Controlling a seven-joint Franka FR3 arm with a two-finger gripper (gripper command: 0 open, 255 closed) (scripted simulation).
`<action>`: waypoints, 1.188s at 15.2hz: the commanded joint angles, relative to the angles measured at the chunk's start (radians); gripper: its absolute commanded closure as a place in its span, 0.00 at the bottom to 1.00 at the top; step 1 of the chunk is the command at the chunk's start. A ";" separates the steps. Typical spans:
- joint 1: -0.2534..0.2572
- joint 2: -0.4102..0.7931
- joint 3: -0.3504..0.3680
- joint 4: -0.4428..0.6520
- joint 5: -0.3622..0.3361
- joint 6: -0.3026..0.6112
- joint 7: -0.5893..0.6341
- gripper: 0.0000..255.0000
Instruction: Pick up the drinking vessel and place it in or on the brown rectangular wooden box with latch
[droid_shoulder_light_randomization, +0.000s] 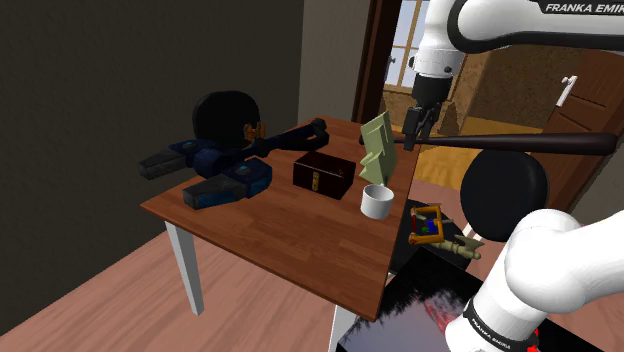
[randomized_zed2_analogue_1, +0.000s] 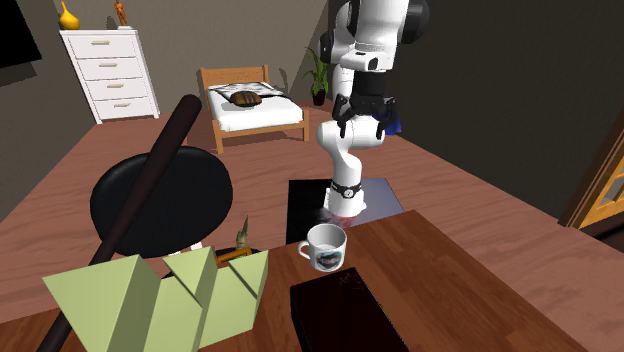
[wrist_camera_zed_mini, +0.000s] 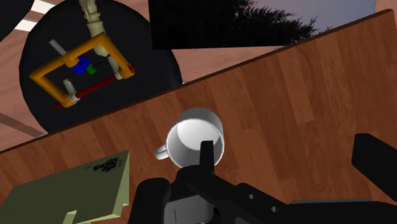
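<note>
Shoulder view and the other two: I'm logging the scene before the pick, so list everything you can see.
mug: one, white, table edge nearest the stand.
box: one, dark brown, mid-table.
zigzag piece: one, pale green, beside the mug.
gadget: one, blue-black, shoulder view's left of the box.
table: one, brown top, white legs.
discs: several, black, beside the table.
frame: one, orange, against one disc.
bat: one, dark, across another disc.
bed: one, wooden, background.
dresser: one, white, by the bed.
arm: one, white, jaws open over the mug.
</note>
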 joint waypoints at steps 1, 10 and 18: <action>0.000 0.000 0.000 0.000 0.000 0.000 0.000 0.00; 0.002 0.135 -0.066 -0.185 -0.032 0.321 -0.066 0.00; 0.007 0.366 -0.124 -0.255 -0.045 0.622 -0.129 0.00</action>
